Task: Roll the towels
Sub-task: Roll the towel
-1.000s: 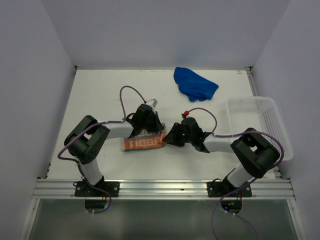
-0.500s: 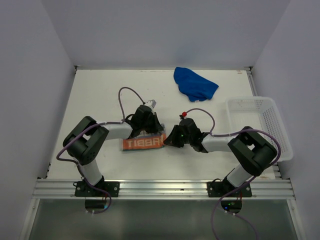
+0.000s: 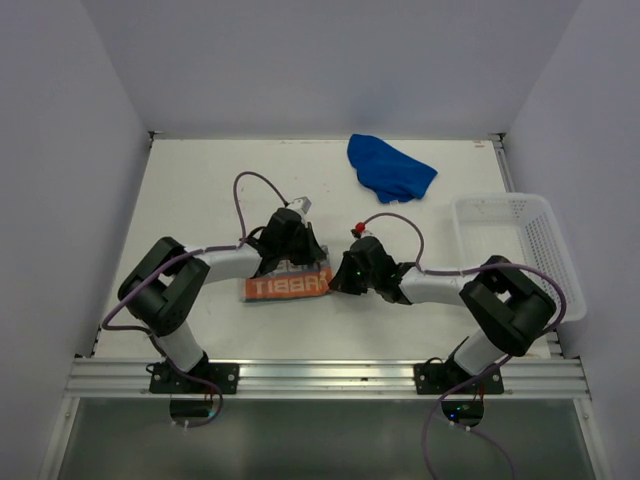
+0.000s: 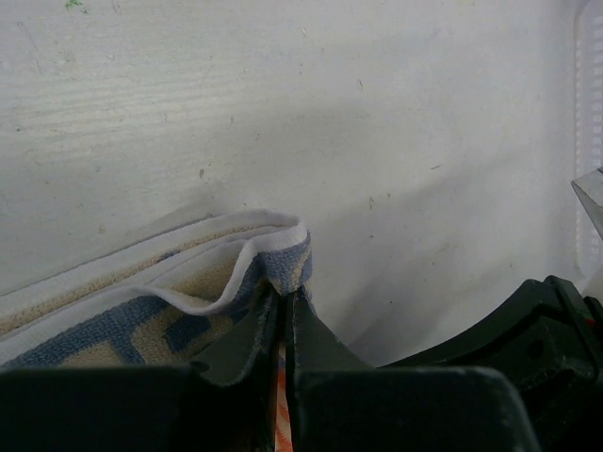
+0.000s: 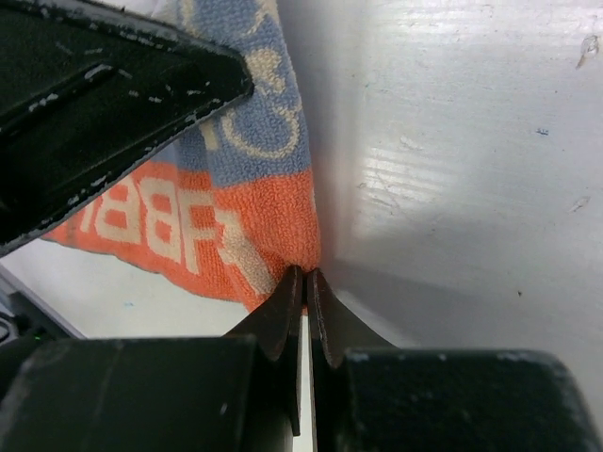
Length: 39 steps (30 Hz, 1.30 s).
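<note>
1. Right gripper [image 3: 341, 279]: it has barely moved over the last second and sits at the right end of the patterned towel [image 3: 288, 285]. Its fingers were spread a second ago. In the right wrist view they are now pressed together [image 5: 303, 281], nipping the very edge of the patterned towel's orange corner [image 5: 247, 226].
2. Right arm: the forearm has swung left, and its cable loop stands closer to the patterned towel than before.
3. Left gripper [image 3: 303, 262]: unchanged, at the far edge of the patterned towel. In the left wrist view its fingers are pressed together [image 4: 285, 303] on a fold of the white-and-blue edge [image 4: 273, 259], which is drawn up into a small peak at the tips.
4. Left arm: the elbow has drifted slightly left, away from the patterned towel.
5. Patterned towel: it lies as a flat folded strip beneath the left gripper, with the orange band and white lettering facing the arm bases. It has barely shifted.
6. Blue towel [image 3: 390, 168]: a crumpled heap beyond the patterned towel and to its right, well apart. It has not moved.
7. Basket [image 3: 508, 204]: white mesh, well to the right of the patterned towel. It has not moved.
8. Table [image 3: 200, 190]: white and matt, with light scuffs visible in both wrist views.
9. Room: plain pale walls [image 3: 330, 60] stand beyond the patterned towel and on both sides of it.
</note>
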Tool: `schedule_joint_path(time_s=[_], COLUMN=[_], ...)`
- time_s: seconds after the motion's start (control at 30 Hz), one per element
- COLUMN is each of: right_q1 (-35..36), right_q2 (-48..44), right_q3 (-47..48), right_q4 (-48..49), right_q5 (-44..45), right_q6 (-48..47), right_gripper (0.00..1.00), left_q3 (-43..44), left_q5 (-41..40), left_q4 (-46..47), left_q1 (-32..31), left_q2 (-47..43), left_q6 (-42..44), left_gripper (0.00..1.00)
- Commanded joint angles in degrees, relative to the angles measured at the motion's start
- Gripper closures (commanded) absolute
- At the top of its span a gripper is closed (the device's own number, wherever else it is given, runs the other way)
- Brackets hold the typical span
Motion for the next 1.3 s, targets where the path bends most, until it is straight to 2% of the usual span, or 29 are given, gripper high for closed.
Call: schedule_joint_path(time_s=[0.0,0.37,0.73,1.0,1.1,1.27], right_q1=[2.11,5.80,7.82,8.35,8.44,8.35], right_q2=[-2.93,-3.64,-2.50,-1.71,-1.71,-1.71], right_q3=[3.29,9.63,11.30,12.35,12.53,13.23], right_q4=[-9.13,-22.06,-24.36,-25.15,-25.15,-25.32], right_q5=[4.62,13.06,16.93,17.10,16.58,15.79], right_q6=[-5.16,-7.98,-8.77,-8.94,-8.94,-8.95], right_gripper=[1.00,1.00,1.00,1.00,1.00,0.91], left_q3=[1.82,1.91,0.86,-1.43,-2.39,-3.72], left_q5=[-2.65,-4.14,-3.79,-5.10,-5.37,-5.72], left_q4=[0.31,-1.44,-1.27,-1.01,-0.57,0.49], left_q1=[0.70,0.87,0.87,0.87,0.79,0.87], left_q2=[-2.22,-2.74,-3.71,-4.24,-3.89,-3.63], left_q6=[1.28,2.33,2.42,2.07,2.07,1.72], left_gripper=[1.00,1.00,0.92,0.93,1.00,1.00])
